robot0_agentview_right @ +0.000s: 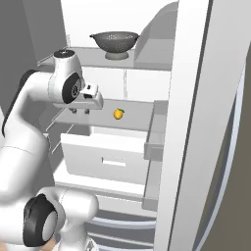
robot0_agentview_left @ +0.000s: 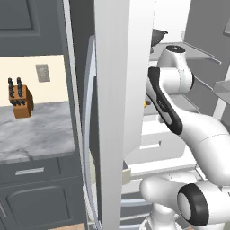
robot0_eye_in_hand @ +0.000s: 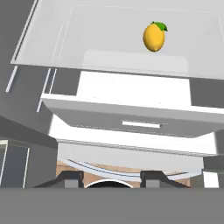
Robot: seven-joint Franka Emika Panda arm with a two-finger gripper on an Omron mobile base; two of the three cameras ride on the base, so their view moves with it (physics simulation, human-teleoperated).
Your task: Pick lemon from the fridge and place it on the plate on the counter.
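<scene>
The lemon [robot0_agentview_right: 118, 113] is small and yellow with a green leaf. It lies on a grey shelf [robot0_agentview_right: 137, 117] inside the open fridge [robot0_agentview_right: 127, 83], above a white drawer [robot0_agentview_right: 112, 157]. In the hand view the lemon [robot0_eye_in_hand: 154, 36] sits at the upper right, far from the fingertips [robot0_eye_in_hand: 72, 179]. My gripper [robot0_agentview_right: 81, 111] hangs in front of that shelf, left of the lemon and apart from it. The gripper [robot0_eye_in_hand: 113, 179] is open, with nothing between its fingers. The marble counter [robot0_agentview_left: 36, 130] lies left of the fridge. The plate is out of view.
A grey colander [robot0_agentview_right: 115, 43] stands on the shelf above. The open fridge door [robot0_agentview_left: 119, 112] rises between the counter and the arm, and another door panel [robot0_agentview_right: 196, 122] stands at the right. A brown knife block [robot0_agentview_left: 21, 98] sits at the back of the counter.
</scene>
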